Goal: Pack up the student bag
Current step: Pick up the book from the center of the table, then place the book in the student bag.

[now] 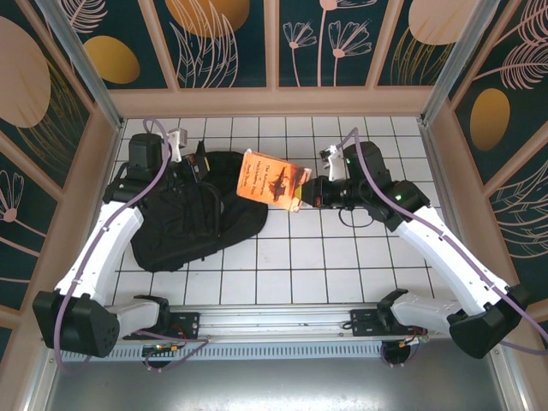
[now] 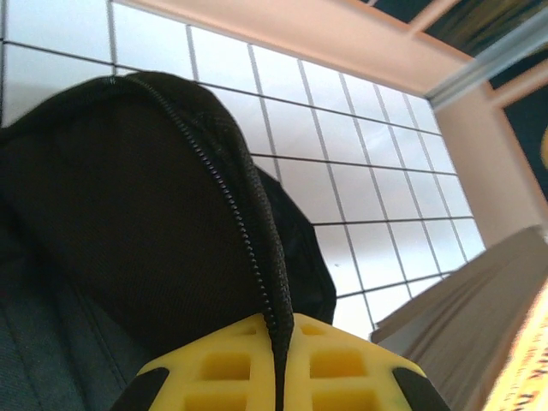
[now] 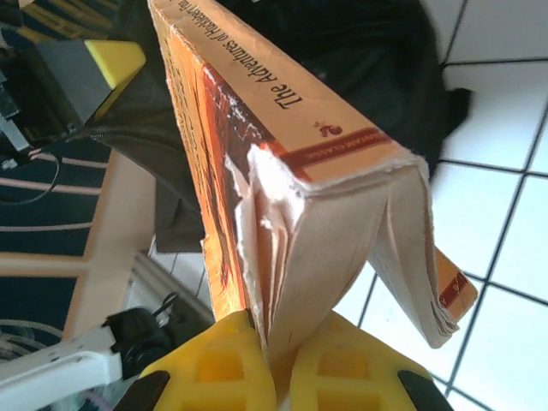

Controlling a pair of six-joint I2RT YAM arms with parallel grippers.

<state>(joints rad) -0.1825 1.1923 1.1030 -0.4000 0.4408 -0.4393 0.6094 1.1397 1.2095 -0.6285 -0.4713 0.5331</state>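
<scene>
The student bag (image 1: 193, 224) is a large black fabric backpack lying on the left of the white tiled table (image 1: 342, 265). My left gripper (image 1: 190, 164) is at its far edge, shut on the bag's zipper edge (image 2: 257, 214), which runs down between the yellow fingers (image 2: 214, 368). Held tilted in the air over the bag's right side is an orange paperback book (image 1: 272, 180), with my right gripper (image 1: 310, 193) shut on some of its pages (image 3: 317, 248). The book sags open beside the yellow fingers (image 3: 223, 368). Behind the book lies the bag (image 3: 360, 43).
Wooden-framed patterned walls (image 1: 274, 43) close in the table on three sides. A metal rail (image 1: 274, 321) with the arm bases runs along the near edge. White tiles to the right of the bag and in front of it are bare.
</scene>
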